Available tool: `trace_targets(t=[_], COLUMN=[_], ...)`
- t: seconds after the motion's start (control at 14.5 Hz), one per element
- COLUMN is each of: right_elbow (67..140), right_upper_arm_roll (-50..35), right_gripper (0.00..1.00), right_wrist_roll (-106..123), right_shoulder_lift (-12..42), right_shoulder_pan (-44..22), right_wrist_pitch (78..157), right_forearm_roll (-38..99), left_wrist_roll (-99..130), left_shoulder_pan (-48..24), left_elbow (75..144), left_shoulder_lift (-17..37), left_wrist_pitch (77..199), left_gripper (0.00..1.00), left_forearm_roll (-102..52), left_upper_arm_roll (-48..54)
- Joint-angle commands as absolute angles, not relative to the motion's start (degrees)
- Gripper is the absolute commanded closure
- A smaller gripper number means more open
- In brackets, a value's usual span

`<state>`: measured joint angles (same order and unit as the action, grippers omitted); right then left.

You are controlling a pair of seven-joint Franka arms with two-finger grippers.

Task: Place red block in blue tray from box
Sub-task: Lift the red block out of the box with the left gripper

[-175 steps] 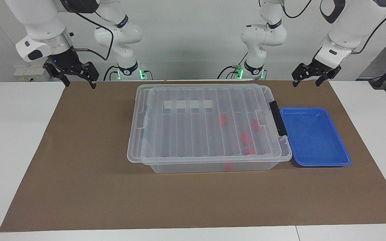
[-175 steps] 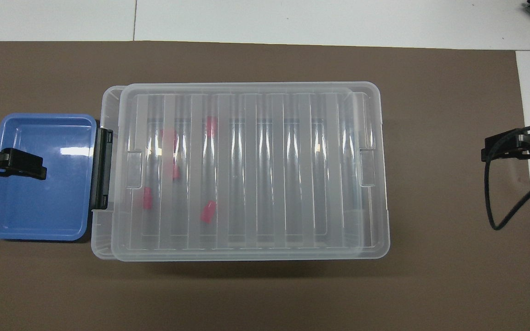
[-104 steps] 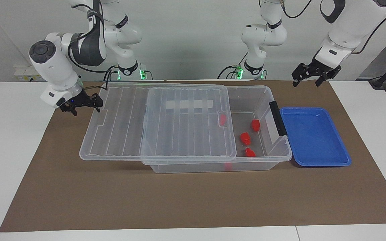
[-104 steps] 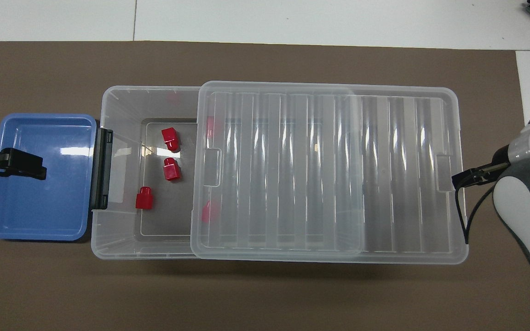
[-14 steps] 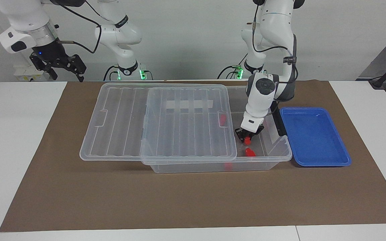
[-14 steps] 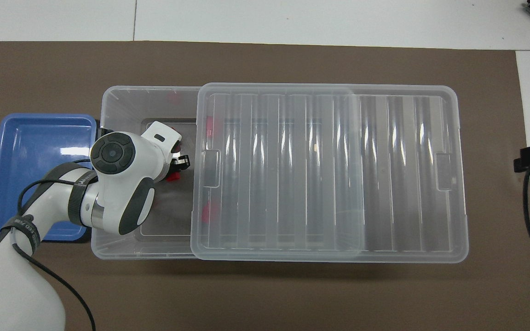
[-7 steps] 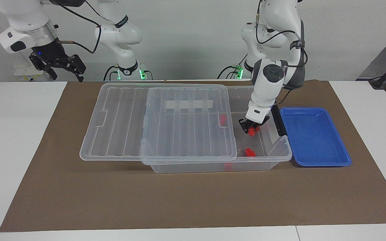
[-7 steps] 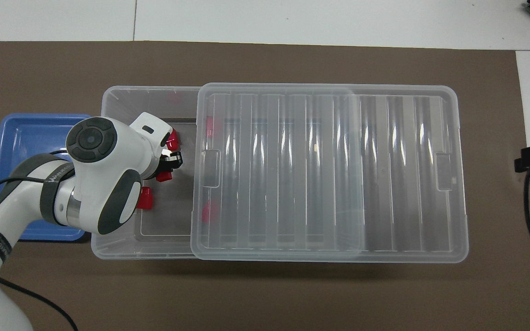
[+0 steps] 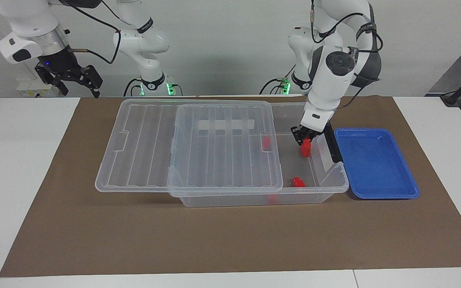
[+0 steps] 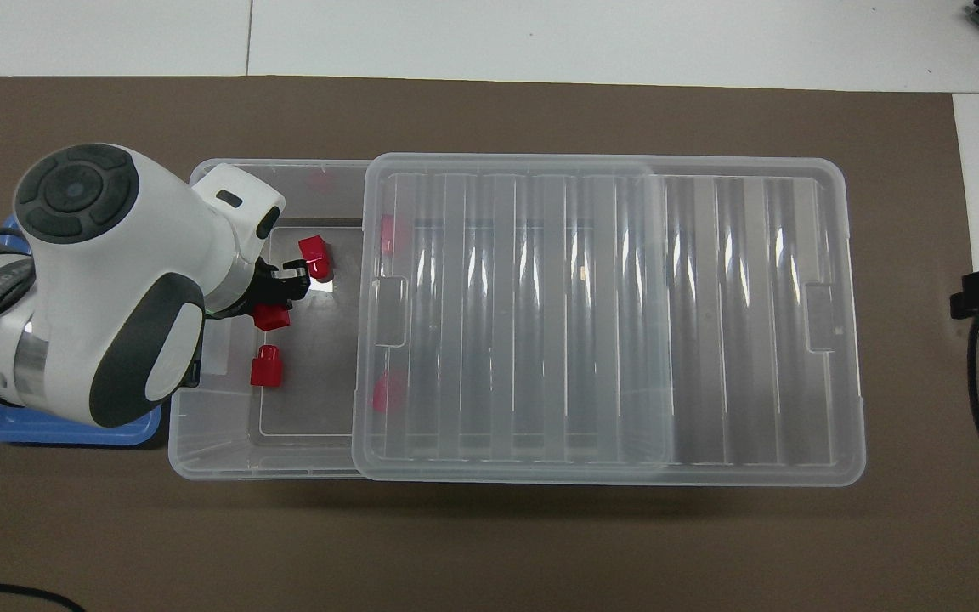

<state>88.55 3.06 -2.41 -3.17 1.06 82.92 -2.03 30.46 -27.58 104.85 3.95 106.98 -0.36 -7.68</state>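
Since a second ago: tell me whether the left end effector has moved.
Yes. The left end effector, shut on a red block, has risen from the floor of the box and shifted toward the blue tray.

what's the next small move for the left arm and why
Probably carry sideways toward the blue tray. The left hand is shut on a red block, lifted over the open end of the box, and the tray beside that end holds nothing yet.

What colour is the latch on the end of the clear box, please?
Black; the latch shows best in the facing view, beside the blue tray.
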Motion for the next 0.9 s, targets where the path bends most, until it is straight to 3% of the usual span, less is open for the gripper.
trace_targets(t=[0.0,0.28,0.83], right_elbow=[89.56,89.56,89.82], right_upper_arm_roll=[3.16,3.16,3.16], right_gripper=[0.00,0.00,0.00], right_wrist_roll=[-2.55,-2.55,-2.64], right_shoulder_lift=[-4.04,-4.04,-4.04], right_shoulder_pan=[0.97,0.97,0.97], right_wrist_pitch=[82.88,82.88,82.97], right_forearm_roll=[-2.90,-2.90,-2.90], left_wrist_roll=[27.87,23.83,6.53], left_shoulder_pan=[-26.64,-23.39,-12.23], left_elbow=[101.78,101.78,102.57], left_shoulder_lift=[1.86,-1.31,-1.41], left_wrist_pitch=[101.61,99.23,99.40], left_gripper=[1.00,1.00,1.00], left_forearm_roll=[0.62,0.62,0.53], left_upper_arm_roll=[-8.26,-8.26,-8.35])
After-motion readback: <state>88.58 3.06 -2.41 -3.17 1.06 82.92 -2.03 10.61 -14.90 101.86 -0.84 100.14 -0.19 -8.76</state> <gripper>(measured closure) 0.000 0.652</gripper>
